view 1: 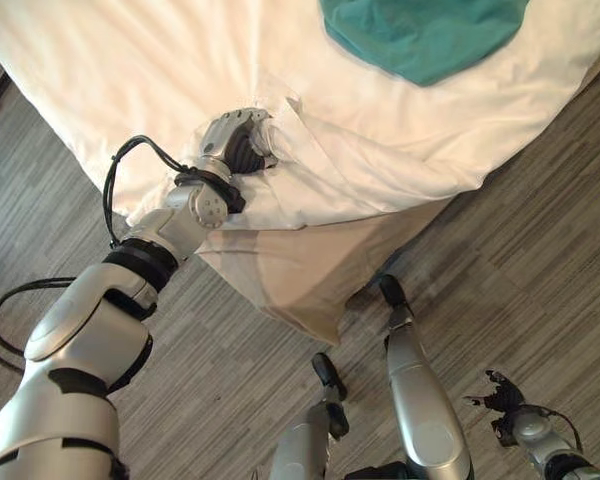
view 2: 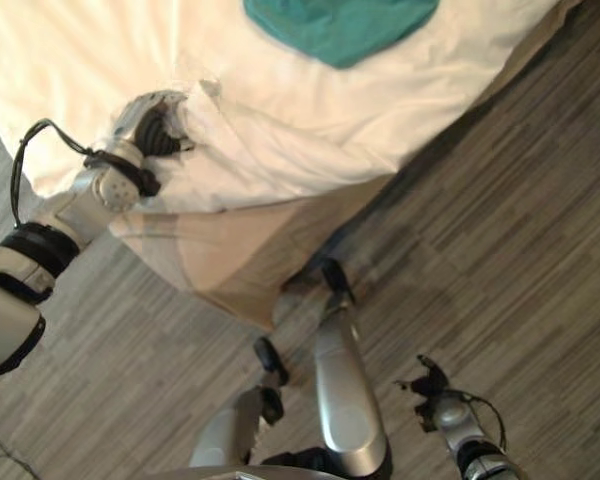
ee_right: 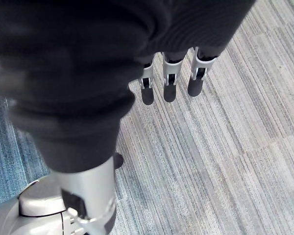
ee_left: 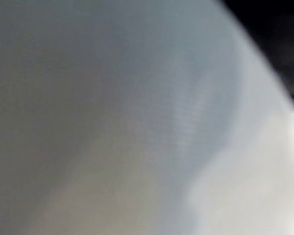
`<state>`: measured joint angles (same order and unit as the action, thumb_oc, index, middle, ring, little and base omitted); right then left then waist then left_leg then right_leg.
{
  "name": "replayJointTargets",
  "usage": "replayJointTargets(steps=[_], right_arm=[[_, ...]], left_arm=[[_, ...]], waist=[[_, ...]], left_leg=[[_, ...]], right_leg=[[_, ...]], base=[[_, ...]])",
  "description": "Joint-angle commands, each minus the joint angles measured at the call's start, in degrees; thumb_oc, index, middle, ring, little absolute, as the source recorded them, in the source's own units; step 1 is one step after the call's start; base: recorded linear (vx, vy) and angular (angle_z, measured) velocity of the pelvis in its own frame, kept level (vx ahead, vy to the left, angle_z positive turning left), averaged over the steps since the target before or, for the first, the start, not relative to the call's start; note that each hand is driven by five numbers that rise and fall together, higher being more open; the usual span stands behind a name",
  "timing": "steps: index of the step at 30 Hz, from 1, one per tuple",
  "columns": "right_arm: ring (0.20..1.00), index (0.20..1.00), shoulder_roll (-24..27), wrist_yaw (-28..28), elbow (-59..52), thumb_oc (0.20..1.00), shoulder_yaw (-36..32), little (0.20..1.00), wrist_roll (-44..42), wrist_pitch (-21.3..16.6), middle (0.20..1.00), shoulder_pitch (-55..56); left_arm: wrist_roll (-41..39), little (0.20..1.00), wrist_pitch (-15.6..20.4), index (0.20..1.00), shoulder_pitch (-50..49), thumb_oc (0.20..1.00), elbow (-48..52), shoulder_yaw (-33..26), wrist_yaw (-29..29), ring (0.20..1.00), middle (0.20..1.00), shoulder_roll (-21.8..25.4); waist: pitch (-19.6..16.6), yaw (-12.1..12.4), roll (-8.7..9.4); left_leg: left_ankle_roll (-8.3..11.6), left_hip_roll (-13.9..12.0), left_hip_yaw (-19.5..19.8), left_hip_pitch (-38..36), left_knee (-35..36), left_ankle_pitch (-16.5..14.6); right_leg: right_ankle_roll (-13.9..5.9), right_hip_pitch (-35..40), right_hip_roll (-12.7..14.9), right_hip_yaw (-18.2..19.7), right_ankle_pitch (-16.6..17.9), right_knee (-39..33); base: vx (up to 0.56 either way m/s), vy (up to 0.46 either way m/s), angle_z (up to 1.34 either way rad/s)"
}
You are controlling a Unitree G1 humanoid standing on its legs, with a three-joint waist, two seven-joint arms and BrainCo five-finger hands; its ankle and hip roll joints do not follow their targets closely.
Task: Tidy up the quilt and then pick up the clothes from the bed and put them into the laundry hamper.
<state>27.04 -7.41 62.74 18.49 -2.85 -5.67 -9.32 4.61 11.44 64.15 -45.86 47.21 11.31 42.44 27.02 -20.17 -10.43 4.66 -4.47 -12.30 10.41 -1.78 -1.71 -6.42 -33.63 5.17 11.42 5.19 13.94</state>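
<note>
Overhead, the white quilt (view 1: pixel 180 70) is lying across the bed (view 1: pixel 300 270), covering the upper part of both eye views and draping over the near corner, where the tan side of the bed is showing beneath its edge. A teal garment (view 1: pixel 425 35) is resting on top of the quilt, toward the far side and well apart from the left hand (view 1: pixel 242 140). Its long axis is running roughly across the view, with its rounded lower edge pointing toward the corner of the bed. Grey striped flooring (view 1: pixel 540 280) is surrounding the bed on both sides.

The left hand is reaching onto the quilt near the corner, with its dark ribbed cover facing up. Its fingers are going into a bunched fold of the white cloth, which is rising in creases around them. Whether those fingers are clamping the cloth or lying flat cannot be told, since the fold is hiding them. In the left wrist view, pale quilt fabric (ee_left: pixel 137 122) is sitting right against the camera.

The right hand (view 1: pixel 500 400) is hanging low beside the robot, over the flooring and well apart from the bed. In the right wrist view its fingers (ee_right: pixel 169 88) are pointing down toward the floor, relaxed and straight, and are holding nothing.

Nothing is standing between the left hand and the teal garment except the rumpled quilt.
</note>
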Motion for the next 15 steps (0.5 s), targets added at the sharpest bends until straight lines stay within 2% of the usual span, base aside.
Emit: replayJointTargets(steps=[1,3,6,7,10,11,13,15], right_arm=[[1.0,1.0,-0.9,-0.6,-1.9,1.0,2.6,1.0,-1.4,0.6,1.0,3.1],[1.0,1.0,-1.7,-1.4,-2.2,1.0,2.6,1.0,-1.5,1.0,1.0,3.6],[1.0,1.0,-2.7,-3.5,-1.7,1.0,2.6,1.0,-1.7,1.2,1.0,4.9],[1.0,1.0,-3.1,-4.2,-1.1,1.0,2.5,1.0,-1.0,1.2,1.0,5.2],[1.0,1.0,-3.9,-6.0,0.2,1.0,2.3,1.0,-0.7,1.8,1.0,6.0],[1.0,1.0,-4.4,-6.9,1.2,1.0,1.9,1.0,-0.7,2.2,1.0,6.1],[1.0,1.0,-4.9,-7.4,2.5,1.0,1.0,1.0,-1.1,3.2,1.0,5.7],[1.0,1.0,-5.2,-8.1,2.8,1.0,0.8,1.0,-1.3,4.0,1.0,5.3]], left_arm=[[-0.8,0.2,2.5,0.2,-4.9,0.2,-1.3,0.1,-0.2,0.2,0.2,0.9],[-0.4,0.2,4.0,0.2,-5.3,0.2,0.9,-0.3,3.2,0.2,0.2,0.7],[-0.6,0.2,8.7,0.2,-5.6,0.2,5.7,-1.9,10.3,0.2,0.2,1.6],[-0.8,0.2,11.2,0.2,-5.9,0.2,7.8,-2.9,12.8,0.2,0.2,2.0],[0.1,0.2,13.3,0.2,-8.3,0.2,16.8,-6.7,15.1,0.2,0.2,4.0],[0.5,0.2,14.8,0.2,-11.1,0.2,22.2,-10.0,14.4,0.2,0.2,4.8],[0.0,0.2,14.7,0.2,-20.2,0.2,33.3,-16.6,9.1,0.2,0.2,5.4],[-1.0,0.2,13.2,0.2,-27.3,0.2,38.9,-19.3,4.2,0.2,0.2,4.3]], waist=[[-1.7,-1.8,3.98],[-1.7,-1.5,4.13],[-2.1,-0.5,4.12],[-2.3,-0.1,4.0],[-3.2,1.8,3.72],[-3.9,3.3,3.55],[-4.9,6.7,3.58],[-5.4,9.2,3.93]], left_leg=[[2.29,-5.2,3.2,9.2,-8.2,2.0],[2.28,-5.2,3.5,9.2,-7.9,2.1],[2.22,-5.3,4.4,8.5,-7.1,2.4],[2.21,-5.3,4.7,8.1,-6.6,2.6],[2.27,-5.4,5.7,7.1,-5.7,2.9],[2.3,-5.4,6.4,6.8,-5.1,3.2],[2.32,-5.2,8.6,5.9,-4.2,3.5],[2.35,-5.0,10.2,5.3,-3.2,3.8]], right_leg=[[-1.21,6.9,3.0,-1.2,-2.7,-4.6],[-1.06,7.1,2.7,-1.3,-3.0,-4.4],[-0.79,8.2,2.3,-1.6,-3.5,-4.4],[-0.65,8.8,2.2,-1.7,-3.6,-4.7],[-0.43,10.9,2.1,-2.4,-3.8,-5.8],[-0.31,11.9,2.0,-2.9,-3.6,-6.6],[-0.17,14.8,2.0,-4.7,-3.6,-8.4],[-0.12,16.5,2.2,-6.4,-3.4,-9.6]], base=[[-0.03,0.021,-0.11],[-0.05,0.012,-0.06],[-0.04,0.001,0.05],[-0.03,0.01,0.13],[-0.04,0.009,0.24],[-0.08,0.012,0.36],[-0.13,0.01,0.3],[-0.13,0.02,0.55]])
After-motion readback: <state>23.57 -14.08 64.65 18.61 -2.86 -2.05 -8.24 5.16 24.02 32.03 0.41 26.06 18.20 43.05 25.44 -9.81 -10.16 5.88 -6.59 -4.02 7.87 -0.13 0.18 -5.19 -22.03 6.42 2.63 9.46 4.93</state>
